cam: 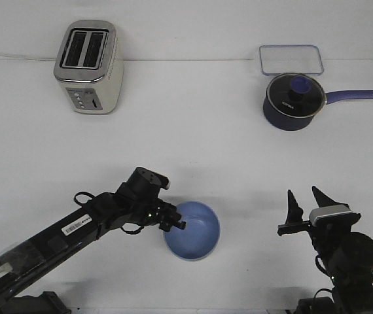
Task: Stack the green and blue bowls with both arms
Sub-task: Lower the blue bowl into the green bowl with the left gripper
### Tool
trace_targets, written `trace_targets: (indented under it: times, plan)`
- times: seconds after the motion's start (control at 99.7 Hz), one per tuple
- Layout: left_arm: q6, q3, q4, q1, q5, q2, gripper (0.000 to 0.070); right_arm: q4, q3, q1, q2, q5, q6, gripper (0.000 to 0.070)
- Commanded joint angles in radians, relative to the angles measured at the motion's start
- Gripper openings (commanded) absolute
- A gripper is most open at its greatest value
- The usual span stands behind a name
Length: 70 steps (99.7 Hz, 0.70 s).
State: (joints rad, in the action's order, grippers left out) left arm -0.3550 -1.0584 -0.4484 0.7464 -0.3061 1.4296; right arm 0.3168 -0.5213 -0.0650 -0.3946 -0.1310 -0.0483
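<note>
The blue bowl is held upright a little above the white table, near the front middle. My left gripper reaches in from the left, and its dark fingers pinch the bowl's left rim. At the front right, apart from the bowl, my right gripper stands open. Its two fingers point up and hold nothing. The green bowl is not in view.
A silver and cream toaster stands at the back left. At the back right is a dark navy saucepan with a glass lid, its handle pointing right. A clear rectangular tray lies behind the saucepan.
</note>
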Motion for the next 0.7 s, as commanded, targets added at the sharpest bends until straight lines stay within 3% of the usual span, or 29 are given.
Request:
trace_targets:
  times: [0.0, 0.12, 0.261, 0.461, 0.521, 0.692]
  plan:
    - [-0.004, -0.016, 0.022, 0.01, 0.011, 0.03, 0.0015, -0.007, -0.008, -0.001, -0.005, -0.001, 0.0, 0.0414]
    - [-0.002, -0.016, 0.024, 0.015, 0.027, 0.056, 0.0037, -0.007, -0.008, -0.001, -0.005, -0.001, 0.0, 0.0414]
    - [-0.002, -0.016, 0.024, 0.015, 0.026, 0.061, 0.0305, -0.008, -0.008, -0.001, -0.005, -0.003, 0.0, 0.0414]
    - [0.0, -0.035, -0.003, -0.004, 0.047, 0.035, 0.0515, -0.009, -0.008, -0.001, -0.005, -0.003, 0.0, 0.0414]
    - [0.01, -0.052, -0.021, -0.025, 0.08, 0.001, 0.0545, -0.009, -0.008, -0.001, -0.005, -0.003, 0.0, 0.0414]
    - [0.075, -0.129, -0.068, -0.108, 0.194, -0.161, 0.0544, -0.008, -0.008, -0.001, -0.005, -0.003, 0.0, 0.0414]
